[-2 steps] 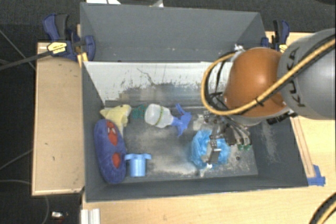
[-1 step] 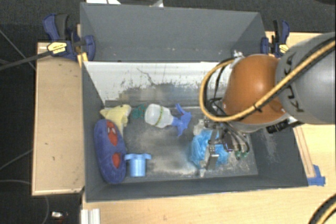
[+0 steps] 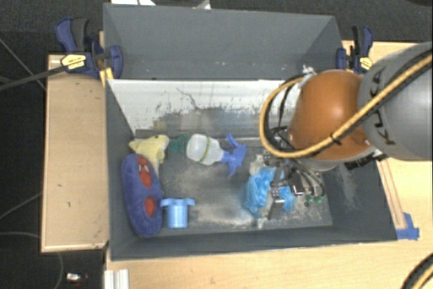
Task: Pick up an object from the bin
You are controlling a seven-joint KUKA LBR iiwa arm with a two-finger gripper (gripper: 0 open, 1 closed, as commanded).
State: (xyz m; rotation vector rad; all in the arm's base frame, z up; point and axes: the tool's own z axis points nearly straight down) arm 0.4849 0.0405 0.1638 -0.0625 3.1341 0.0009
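1. Counting inside the grey bin [image 3: 223,44]: six loose things, one of each kind.
2. Left of frame: one dark-blue plush oval [image 3: 139,196] with red spots, one yellow soft lump [image 3: 150,145], one light-blue spool [image 3: 177,211].
3. Centre: one white bulb-shaped piece [image 3: 201,148] with a green end, one small blue figure [image 3: 235,153].
4. Lower right of centre: one crumpled light-blue piece [image 3: 257,191], lying against the left side of the gripper [image 3: 279,198] and partly overlapped by it.
5. Gripper state: cannot tell whether apart or clamped.

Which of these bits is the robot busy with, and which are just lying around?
In play: the hand; the crumpled light-blue thing by it, at the bin's right.
Lying about: dark blue soft toy; pale blue spool; yellow lump; white ball; small blue figure.
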